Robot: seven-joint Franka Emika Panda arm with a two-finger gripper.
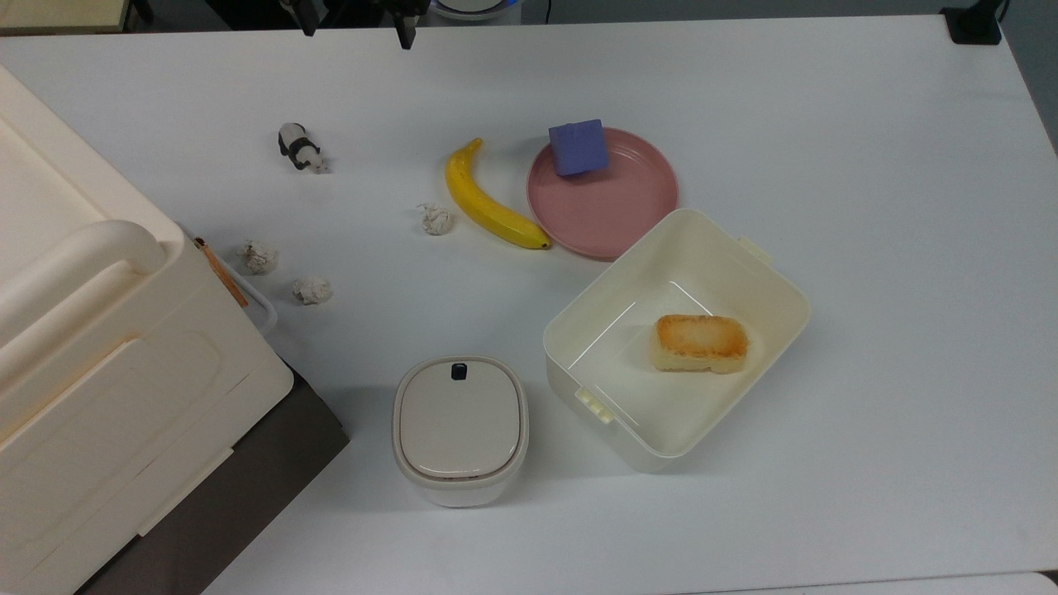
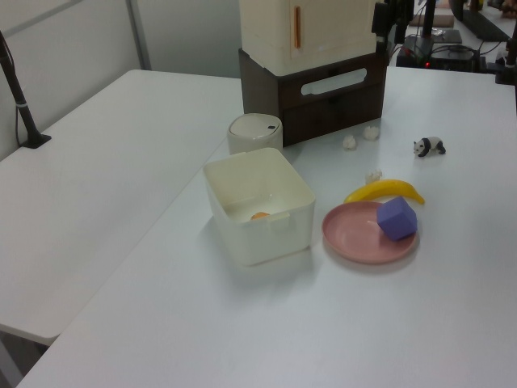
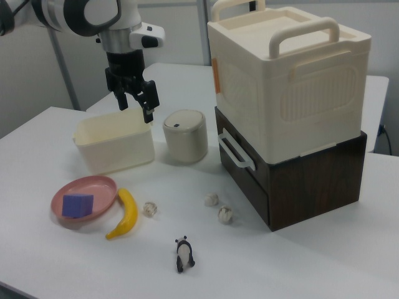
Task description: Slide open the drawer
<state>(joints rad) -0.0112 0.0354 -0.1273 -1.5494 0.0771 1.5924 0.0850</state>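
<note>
Drawer (image 3: 244, 163): sitting closed in the dark brown base under the cream cabinet (image 3: 287, 81), white loop handle (image 3: 234, 149) facing the table's middle; in the left view (image 2: 335, 90) showing as the dark front panel with the white handle.
Gripper (image 3: 133, 101): hanging in the air with fingers spread apart, holding nothing, well apart from the drawer, above the far side of the cream box in the right view; in the top view (image 1: 355, 15) showing as two dark fingertips at the upper edge, beyond the table's far side.
Lidded container (image 1: 459, 430): standing closed just beside the drawer's cabinet, between the cabinet and the cream box.
Cream box (image 1: 769, 273): lying open past the lidded container, away from the drawer, holding a toasted bread piece (image 1: 701, 342).
Paper balls: two (image 3: 211, 199) (image 3: 225, 215) lying near the drawer front; a third (image 3: 149, 208) lying farther out, just beside the banana.
Banana (image 1: 488, 202): resting against the pink plate's rim, well apart from the drawer.
Pink plate (image 1: 620, 215): carrying a purple block (image 1: 579, 147) near its rim.
Panda figure (image 3: 184, 254): standing alone on the table (image 1: 868, 165), out in front of the drawer.
</note>
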